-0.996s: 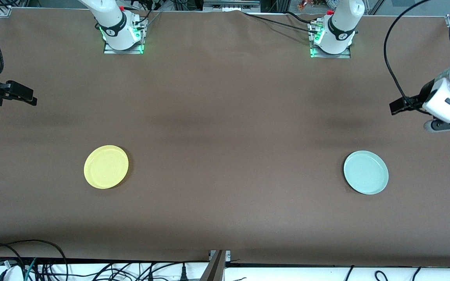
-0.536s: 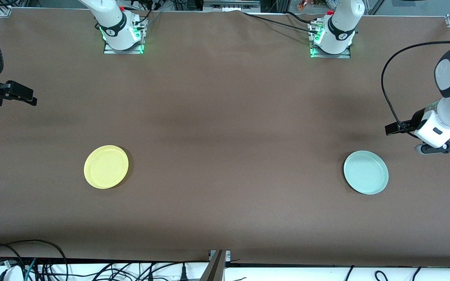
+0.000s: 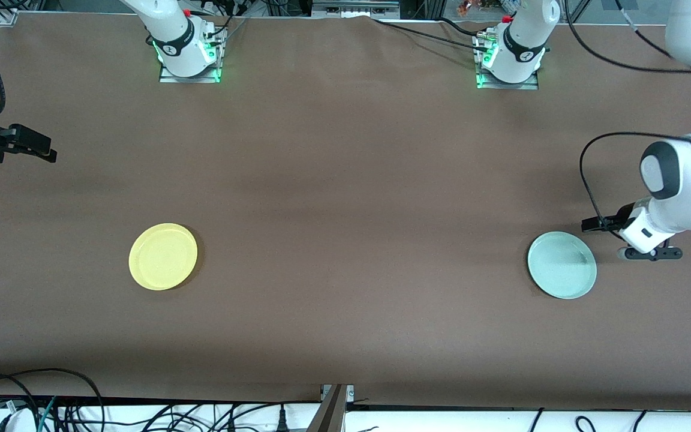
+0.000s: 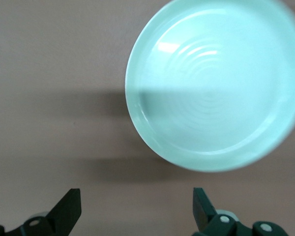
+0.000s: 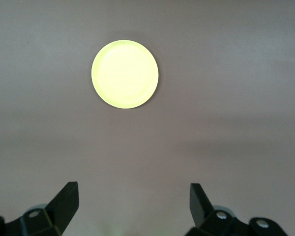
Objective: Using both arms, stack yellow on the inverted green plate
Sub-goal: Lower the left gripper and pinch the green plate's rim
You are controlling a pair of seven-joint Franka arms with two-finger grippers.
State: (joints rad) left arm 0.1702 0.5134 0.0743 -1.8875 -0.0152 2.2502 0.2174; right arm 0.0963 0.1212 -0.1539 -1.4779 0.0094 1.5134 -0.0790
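The yellow plate (image 3: 163, 257) lies rim up toward the right arm's end of the table, and the right wrist view shows it small (image 5: 125, 73). The pale green plate (image 3: 562, 265) lies rim up toward the left arm's end, with its hollow inside showing (image 4: 214, 83). My left gripper (image 3: 650, 251) hangs over bare table just beside the green plate, toward the table's end. It is open (image 4: 136, 197) with nothing between its fingers. My right gripper (image 5: 132, 196) is open and empty, high above the table. Only part of its hand (image 3: 3, 144) shows in the front view.
The brown table cover (image 3: 345, 180) stretches between the two plates. The right arm's base (image 3: 186, 54) and the left arm's base (image 3: 510, 57) stand along the edge farthest from the front camera. Loose cables (image 3: 51, 408) hang past the nearest edge.
The left arm has swung down and in, bringing its gripper from well away to just beside the green plate. The right arm and both plates have not moved.
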